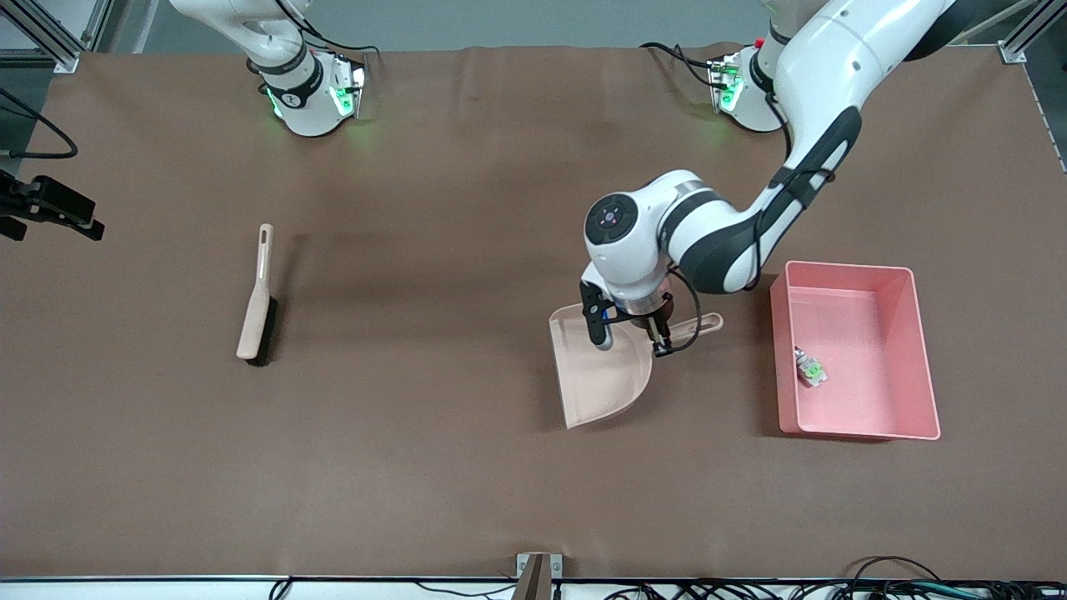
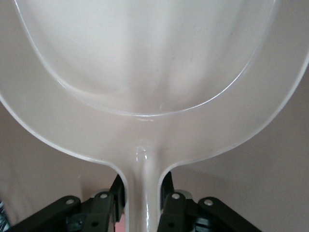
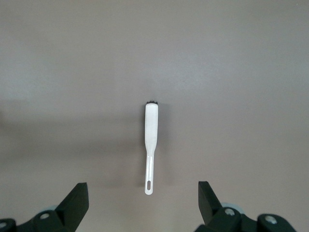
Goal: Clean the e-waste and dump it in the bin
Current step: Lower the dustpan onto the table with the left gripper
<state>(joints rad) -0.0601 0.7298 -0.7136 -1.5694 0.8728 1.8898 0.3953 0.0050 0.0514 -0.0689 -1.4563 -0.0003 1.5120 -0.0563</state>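
The pink bin [image 1: 846, 268] stands at the left arm's end of the table. A small whitish piece of e-waste [image 1: 809, 367] lies inside it, close to the wall on the dustpan's side. Beside the bin is the beige dustpan [image 1: 602, 372], and my left gripper [image 1: 660, 337] is shut on its handle [image 1: 698, 325]. In the left wrist view my left gripper [image 2: 143, 187] clamps the handle [image 2: 143, 193], and the pan [image 2: 145, 53] looks empty. My right gripper [image 3: 143, 194] hangs open high over the brush [image 3: 151, 130]; its fingers show at the left edge of the front view.
The beige brush [image 1: 256, 300] with black bristles lies flat toward the right arm's end of the table. My black right gripper [image 1: 50, 208] juts in at that table edge. Brown table cover stretches between brush and dustpan.
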